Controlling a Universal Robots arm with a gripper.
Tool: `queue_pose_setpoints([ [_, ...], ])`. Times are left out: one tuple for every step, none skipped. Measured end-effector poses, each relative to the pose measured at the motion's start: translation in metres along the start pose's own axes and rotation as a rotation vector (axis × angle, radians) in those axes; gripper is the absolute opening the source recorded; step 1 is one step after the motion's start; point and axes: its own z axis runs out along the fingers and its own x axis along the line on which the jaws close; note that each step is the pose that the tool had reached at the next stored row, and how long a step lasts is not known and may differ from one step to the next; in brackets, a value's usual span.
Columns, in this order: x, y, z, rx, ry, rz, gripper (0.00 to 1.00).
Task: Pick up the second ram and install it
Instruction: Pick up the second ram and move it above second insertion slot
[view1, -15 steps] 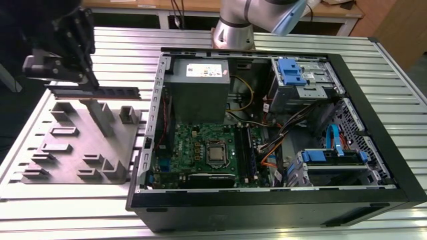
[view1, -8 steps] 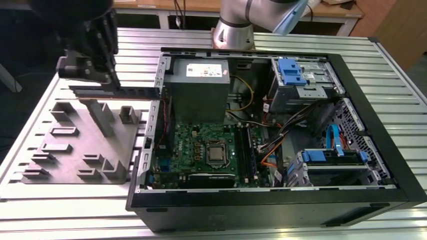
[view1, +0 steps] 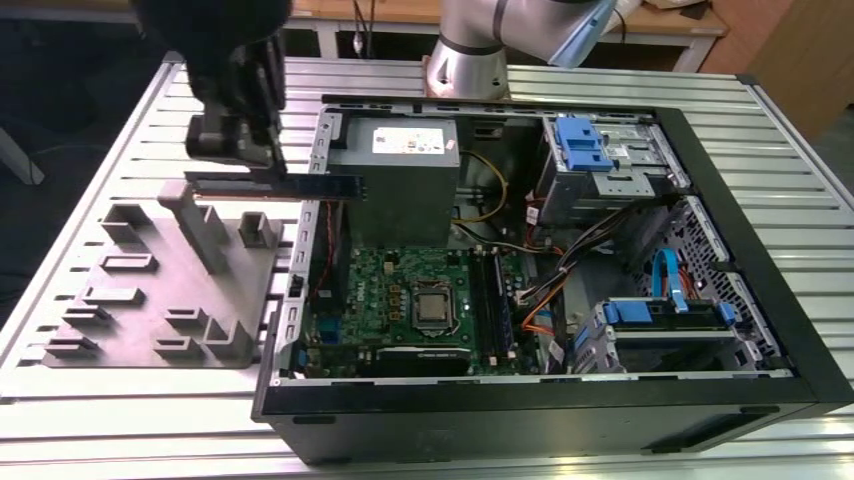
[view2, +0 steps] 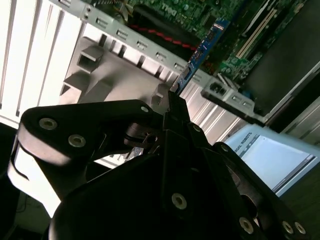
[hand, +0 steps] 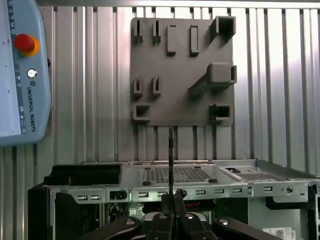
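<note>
A grey plastic holder plate with upright slabs (view1: 147, 290) lies on the ribbed metal desk (view1: 134, 410) below the black end effector (view1: 251, 165). The end effector is clamped on the second ram (view1: 314, 186), a long, thin blue-green memory stick held level and on edge. The stick's free end reaches out beyond the fingers, over the rim of the open black computer case (view1: 747, 300). The grip looks roughly centred, but the stick may still pivot. It may also clip the rim, or meet the green motherboard (view1: 400, 300) skewed and jam.

Black gripper (view1: 251, 172), dark blue-green second ram (view1: 320, 186). Grey plastic tray (view1: 134, 290) at middle left, green motherboard (view1: 394, 290), black case (view1: 534, 410), bright blue latches (view1: 577, 143), ribbed silver table (view1: 134, 420) all around.
</note>
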Motion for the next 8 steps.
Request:
queue_pose_setpoints([
  [-0.0001,-0.0039,-0.0001,0.0,0.0001,0.0,0.08],
  [-0.0003,-0.008,-0.0002,-0.0001,0.0001,0.0,0.08],
  [-0.0004,-0.0121,-0.0003,-0.0001,0.0001,0.0,0.08],
  [-0.0006,-0.0165,-0.0004,-0.0001,0.0001,0.0,0.08],
  [-0.0007,-0.0204,-0.0004,-0.0001,0.0,0.0,0.08],
  [-0.0009,-0.0249,-0.0005,-0.0001,0.0,0.0,0.08],
  [-0.001,-0.0292,-0.0006,-0.0001,0.0,0.0,0.08],
  [-0.0012,-0.0336,-0.0006,-0.0001,0.0,0.0,0.08],
])
